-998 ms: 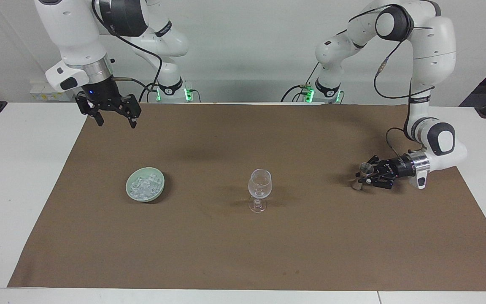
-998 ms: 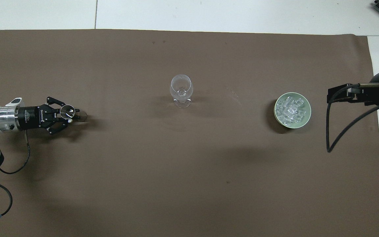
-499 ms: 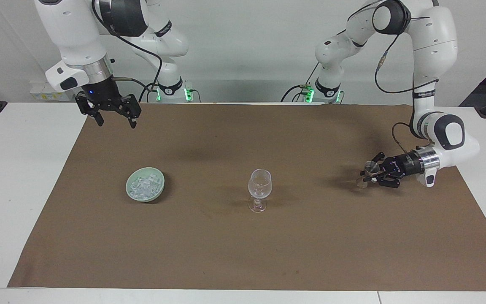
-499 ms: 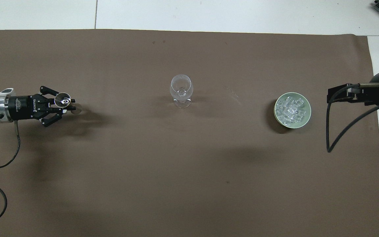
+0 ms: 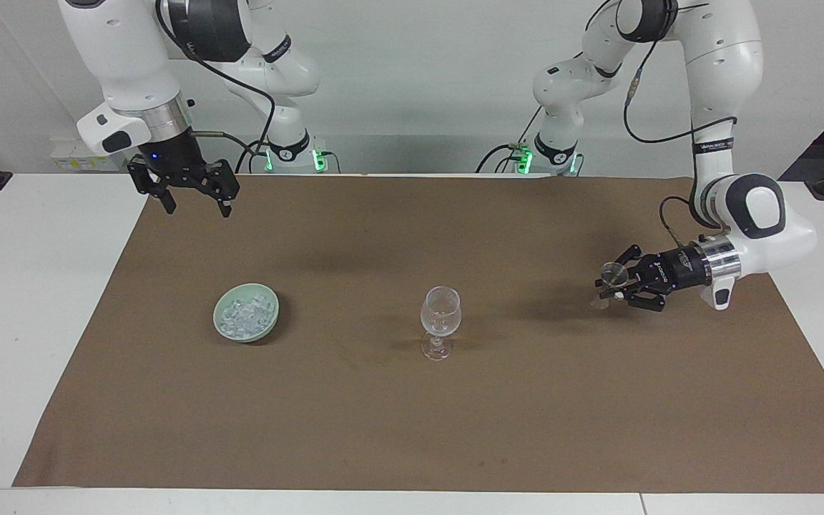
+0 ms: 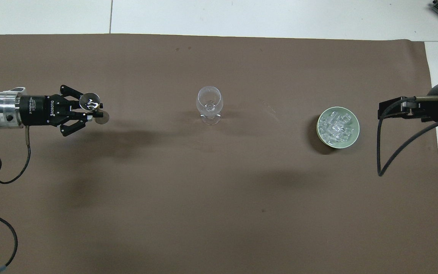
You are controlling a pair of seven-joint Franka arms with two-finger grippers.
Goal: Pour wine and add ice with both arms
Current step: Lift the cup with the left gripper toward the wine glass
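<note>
Only from across the table, right gripper (image 5: 194, 204) spread; left gripper (image 5: 609, 290) grasping small glass (image 5: 613, 274)

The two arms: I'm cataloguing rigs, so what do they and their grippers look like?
Both arms are glossy white jointed segments with dark grey round joint caps. Black cables loop along them, and green lights glow at their bases. A silver metal ring joins each wrist to a black linkage gripper: the left gripper has white lettering on its black body.
</note>
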